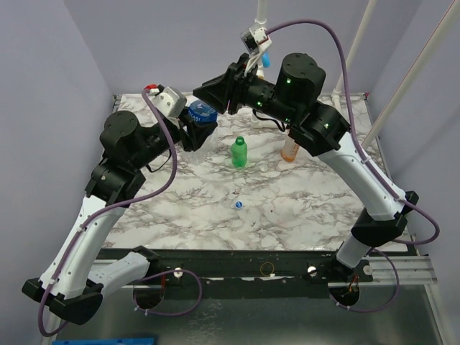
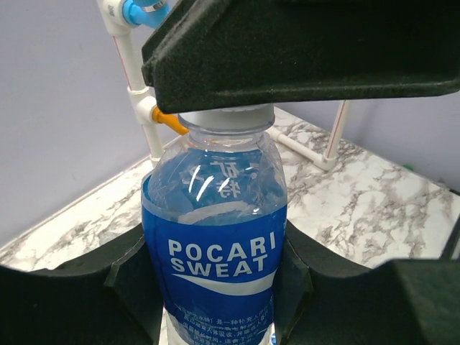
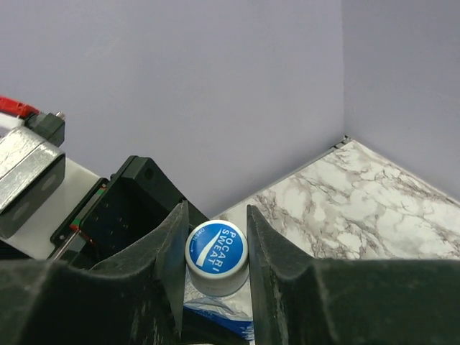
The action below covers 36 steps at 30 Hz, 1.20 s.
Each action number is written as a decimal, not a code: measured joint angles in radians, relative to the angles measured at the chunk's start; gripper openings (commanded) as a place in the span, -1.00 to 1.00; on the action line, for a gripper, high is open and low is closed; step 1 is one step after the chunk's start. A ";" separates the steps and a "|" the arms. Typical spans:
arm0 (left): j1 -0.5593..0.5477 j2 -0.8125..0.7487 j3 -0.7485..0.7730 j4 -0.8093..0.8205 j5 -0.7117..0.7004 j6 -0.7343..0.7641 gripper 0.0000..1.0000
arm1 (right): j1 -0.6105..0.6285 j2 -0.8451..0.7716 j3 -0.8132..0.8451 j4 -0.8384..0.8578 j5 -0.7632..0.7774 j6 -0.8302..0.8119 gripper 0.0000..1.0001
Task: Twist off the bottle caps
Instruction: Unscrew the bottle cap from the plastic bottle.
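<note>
The clear bottle with the blue label [image 2: 215, 244] is held upright in the air over the back left of the table [image 1: 180, 208]. My left gripper [image 2: 214, 287] is shut on its body, a finger on each side. It also shows in the top view [image 1: 203, 113]. Its cap [image 3: 215, 253], blue on top with a whitish rim, sits on the neck. My right gripper [image 3: 215, 233] comes from the side, shut on that cap. The green bottle [image 1: 239, 152] and the orange bottle [image 1: 290, 149] stand upright mid-table. A loose small cap [image 1: 238, 204] lies in front of them. The clear bottle is plainly visible.
White pipes with a blue fitting [image 2: 136, 11] and an orange fitting [image 2: 169, 121] stand at the back behind the held bottle. Purple walls close in the back and sides. The right arm [image 1: 338, 144] spans over the right half of the table.
</note>
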 measured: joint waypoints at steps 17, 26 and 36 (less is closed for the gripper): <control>-0.002 0.027 0.103 0.029 0.734 -0.406 -1.00 | -0.085 -0.144 -0.177 0.304 -0.888 0.060 -0.99; 0.004 0.022 0.098 0.040 0.690 -0.380 -0.99 | -0.079 -0.169 -0.183 0.223 -0.660 -0.006 1.00; 0.005 -0.003 0.030 0.007 0.261 -0.109 -1.00 | -0.079 -0.097 -0.017 0.053 -0.143 -0.021 1.00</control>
